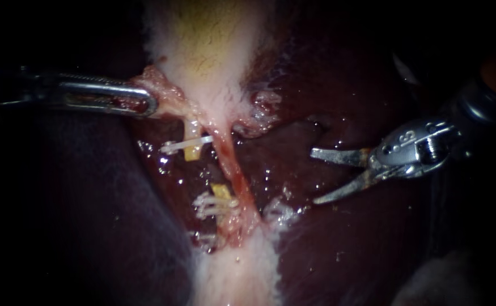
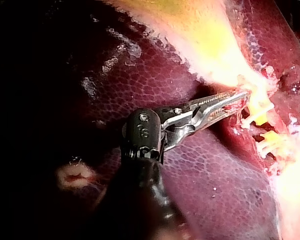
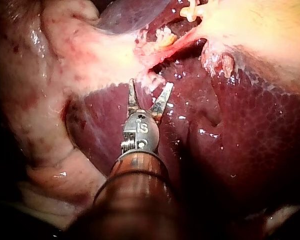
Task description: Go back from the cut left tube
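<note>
Left tube (image 1: 192,150) cut in two at mid-scene, yellow stumps apart, white clips (image 1: 213,204) on both. Just beside it, on the right, an uncut pink tube (image 1: 235,173). Above, left instrument (image 1: 145,103), pincer clenched on the gallbladder (image 1: 202,51) fringe. Well apart, over the liver (image 1: 344,238), right instrument (image 1: 314,177), pincer released, holding nothing.

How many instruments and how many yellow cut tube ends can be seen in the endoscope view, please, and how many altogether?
Instruments: 2, the left instrument with jaws shut on pale tissue, and the right instrument with jaws open
Yellow cut tube ends: 2, the upper cut end and the lower cut end
Total: 4
</note>
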Motion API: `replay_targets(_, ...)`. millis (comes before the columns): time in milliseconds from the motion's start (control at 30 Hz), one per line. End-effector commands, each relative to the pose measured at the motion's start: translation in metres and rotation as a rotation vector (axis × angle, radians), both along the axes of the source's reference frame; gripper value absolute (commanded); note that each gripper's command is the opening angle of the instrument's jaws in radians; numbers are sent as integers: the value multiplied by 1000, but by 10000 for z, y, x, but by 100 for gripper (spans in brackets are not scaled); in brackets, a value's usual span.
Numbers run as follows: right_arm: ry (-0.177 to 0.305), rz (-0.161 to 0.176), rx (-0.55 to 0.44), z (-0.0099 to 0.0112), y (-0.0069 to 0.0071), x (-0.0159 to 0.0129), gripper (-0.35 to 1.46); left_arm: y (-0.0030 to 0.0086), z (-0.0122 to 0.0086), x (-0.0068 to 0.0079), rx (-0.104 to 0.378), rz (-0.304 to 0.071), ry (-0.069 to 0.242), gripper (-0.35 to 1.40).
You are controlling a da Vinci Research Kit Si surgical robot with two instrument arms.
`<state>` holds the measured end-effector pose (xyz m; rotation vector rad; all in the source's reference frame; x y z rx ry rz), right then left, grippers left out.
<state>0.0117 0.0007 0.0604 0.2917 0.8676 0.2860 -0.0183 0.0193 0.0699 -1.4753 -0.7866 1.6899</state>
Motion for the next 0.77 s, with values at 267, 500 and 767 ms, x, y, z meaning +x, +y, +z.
replay_targets(267, 0, -1, 0, 0, 0, -1, 145, -2, 19, -19, -10, -8, 9, -35)
replay_targets(500, 1, -1, 0, 0, 0, -1, 145, 0, 28, -28, -13, -7, 8, -35)
replay_targets(767, 1, -1, 0, 0, 0, -1, 145, 0, 28, -28, -13, -7, 8, -35)
